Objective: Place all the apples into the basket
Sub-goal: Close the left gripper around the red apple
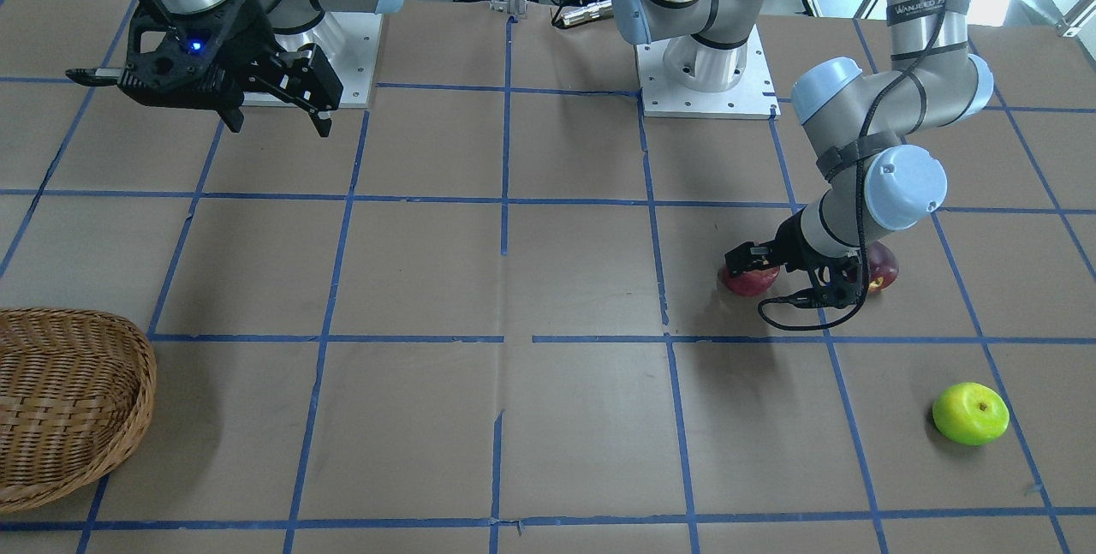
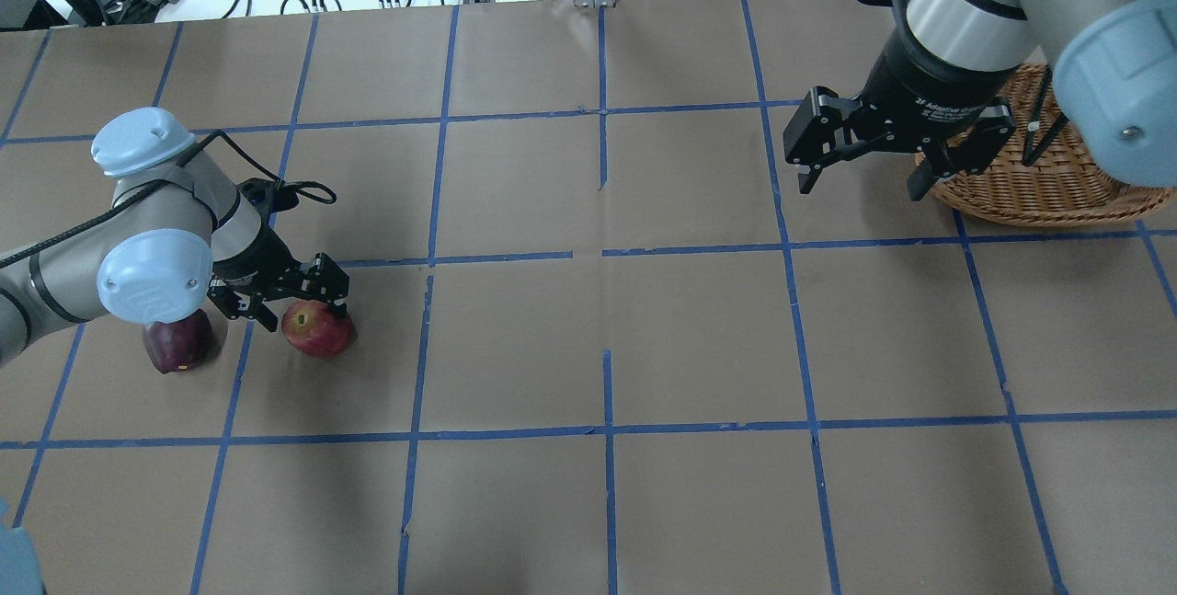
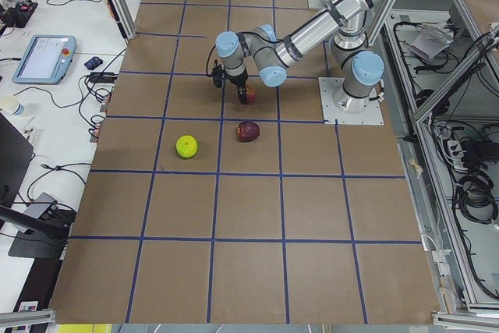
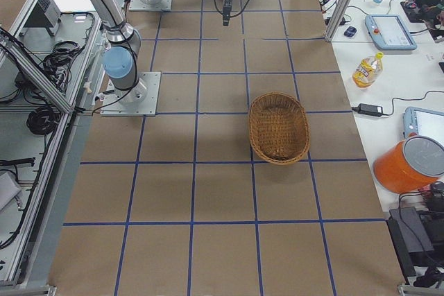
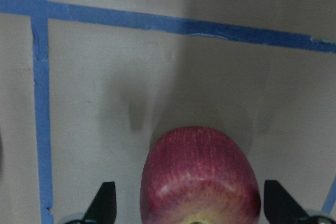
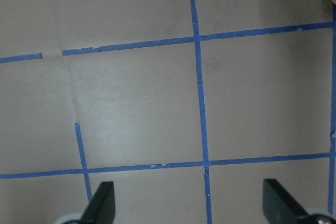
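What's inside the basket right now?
Nothing: the exterior right view shows the basket with its woven floor bare. All three apples sit on the table: the red apple, maroon apple and green apple. Overhead, the right arm covers part of the basket.

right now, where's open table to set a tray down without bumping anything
The middle of the table, between the red apple and the basket, is bare. Crowded: the robot's left end, where the left gripper straddles the red apple, with the maroon apple beside it and the green apple farther out.
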Controlling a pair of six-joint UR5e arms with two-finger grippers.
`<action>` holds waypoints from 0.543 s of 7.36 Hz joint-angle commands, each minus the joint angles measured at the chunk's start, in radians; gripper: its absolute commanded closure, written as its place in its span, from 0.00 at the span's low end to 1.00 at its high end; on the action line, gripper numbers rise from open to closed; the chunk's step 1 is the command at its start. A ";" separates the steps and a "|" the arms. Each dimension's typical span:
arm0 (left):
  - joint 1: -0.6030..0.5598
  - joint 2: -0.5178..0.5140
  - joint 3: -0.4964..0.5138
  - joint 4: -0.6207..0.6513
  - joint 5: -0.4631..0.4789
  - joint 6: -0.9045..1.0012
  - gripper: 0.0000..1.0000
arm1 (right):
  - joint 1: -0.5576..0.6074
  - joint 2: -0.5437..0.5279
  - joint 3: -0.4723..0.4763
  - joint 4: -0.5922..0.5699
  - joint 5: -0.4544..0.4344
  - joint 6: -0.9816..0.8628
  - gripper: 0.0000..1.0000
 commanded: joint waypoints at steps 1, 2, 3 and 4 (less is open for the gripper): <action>-0.001 0.023 -0.035 0.055 0.007 -0.011 0.74 | -0.003 0.001 0.001 0.001 0.006 -0.007 0.00; -0.013 0.052 0.036 0.028 0.012 -0.053 1.00 | -0.003 0.001 0.009 0.006 -0.093 -0.010 0.00; -0.054 0.035 0.186 -0.180 -0.022 -0.191 1.00 | -0.002 0.004 0.009 0.001 -0.124 -0.012 0.00; -0.183 0.008 0.301 -0.199 -0.134 -0.311 1.00 | -0.003 0.006 0.006 -0.004 -0.127 -0.012 0.00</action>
